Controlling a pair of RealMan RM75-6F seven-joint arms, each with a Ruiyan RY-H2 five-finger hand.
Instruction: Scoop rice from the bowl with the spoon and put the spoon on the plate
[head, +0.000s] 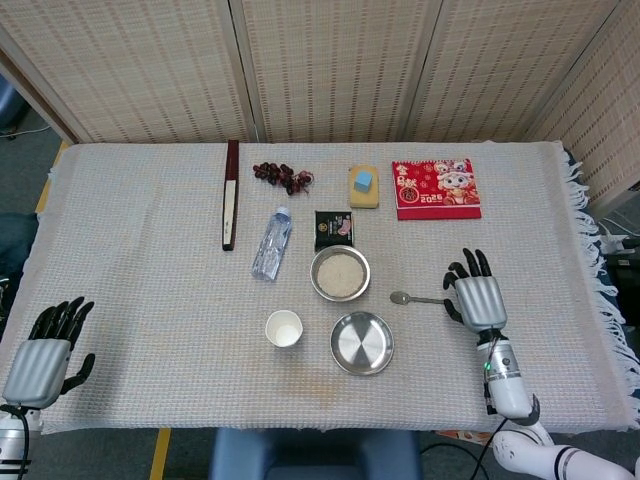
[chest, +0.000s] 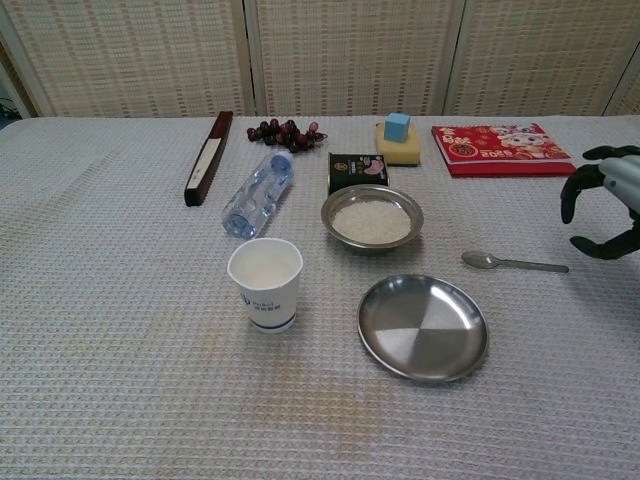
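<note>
The right hand (head: 477, 296) hung open just beyond the handle end of the spoon (head: 417, 298), its dark fingers (chest: 590, 178) spread and curled slightly downward, holding nothing; in the chest view it showed only at the right edge, above the tabletop (head: 130, 270), and whether it touched the handle tip could not be told; the spoon lay flat on the woven cloth, its scoop end pointing toward the bowl (head: 339, 274), its handle pointing toward the right hand; the bowl, a steel one filled with white rice, stood just to the left of the spoon and apart from it; the plate (head: 362, 343), bare and shiny, sat just in front of the bowl, nearer the robot; a paper cup (head: 284, 328) stood upright to the left of the plate; behind the bowl lay a small dark packet (head: 334, 228), and to its left a clear water bottle (head: 272, 243) on its side; further back were a long dark box (head: 231, 193), a bunch of grapes (head: 283, 175), a yellow sponge (head: 364, 195) with a blue block (head: 364, 180) on it, and a red booklet (head: 435, 188); the left hand (head: 42, 350) was at the near left corner, well apart from everything, fingers extended and holding nothing.
</note>
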